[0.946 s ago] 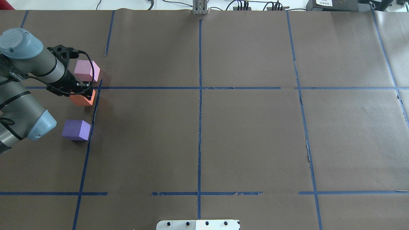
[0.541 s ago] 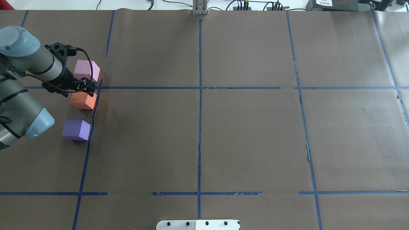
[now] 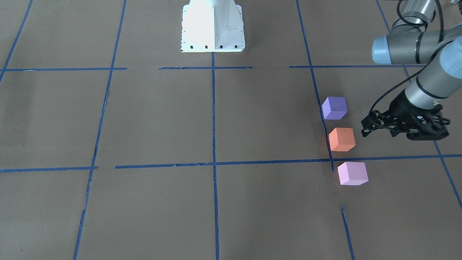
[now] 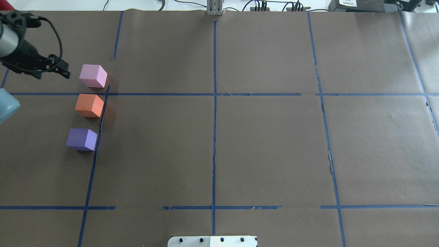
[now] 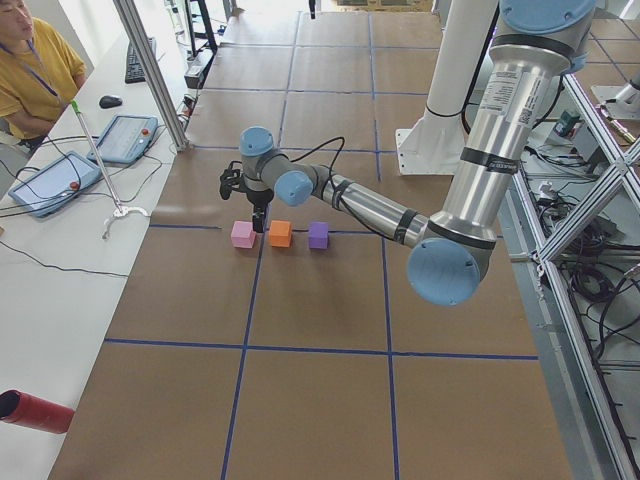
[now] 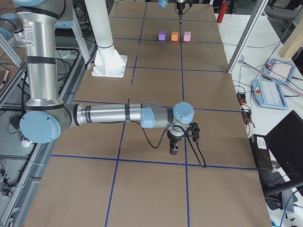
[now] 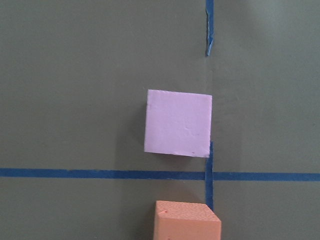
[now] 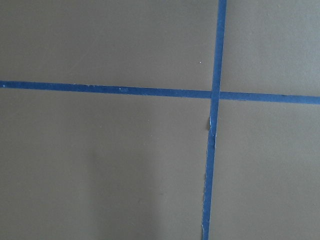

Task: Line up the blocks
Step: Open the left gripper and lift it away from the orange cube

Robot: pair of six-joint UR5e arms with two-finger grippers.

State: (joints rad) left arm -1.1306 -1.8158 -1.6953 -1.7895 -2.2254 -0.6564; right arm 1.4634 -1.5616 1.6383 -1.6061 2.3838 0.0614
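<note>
Less than a second ago my left claw point(image 4: 63, 69) sat right over the orange block point(image 4: 89, 105). Now it has lifted off and swung away toward the bench's point(image 4: 260, 147) far left corner, and it hangs beside the pale pink block point(image 4: 93, 75) without touching it. Its fingers look spread and there is nothing between them, so the orange block has been let go and rests on the bench on its own.

That leaves orange in the middle, with the pink block beyond it and the purple block point(image 4: 81, 139) on my side. The three stand apart from each other with similar gaps, strung along the blue tape line point(image 4: 99, 130). The row slants slightly with the tape, but it reads as a row. The left wrist camera agrees — pink is square in the middle of its picture and the top of orange shows at the bottom edge, roughly in step.

I'd judge the line essentially made — at most one small nudge for straightness remains.

The right claw point(image 6: 174, 147) hangs high over the bench, well away from the blocks. It shows only in the side camera, so I cannot tell how its fingers are set.
</note>
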